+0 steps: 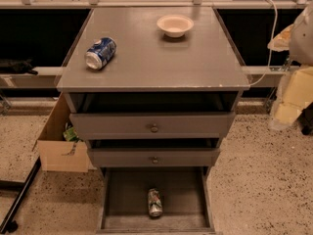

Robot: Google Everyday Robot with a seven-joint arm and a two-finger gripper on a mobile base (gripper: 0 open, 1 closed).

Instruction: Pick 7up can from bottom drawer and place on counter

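Note:
The 7up can (155, 202) lies on its side in the bottom drawer (113, 199), near the middle and a little toward the front. That drawer is pulled out and its tray is in full view. Above it, the counter (151, 58) spreads wide and grey. My gripper shows in the camera view. A pale rounded shape (304, 33) at the right edge, maybe part of my arm, hangs level with the counter.
On the counter lie a blue-and-white can (100, 53) on its side at the left and a white bowl (175, 25) at the back. Two knobbed drawers (154, 128) stand partly pulled out. A cardboard box (61, 141) sits on the floor at the left; the yellowish parts (293, 94) at the right are my gripper.

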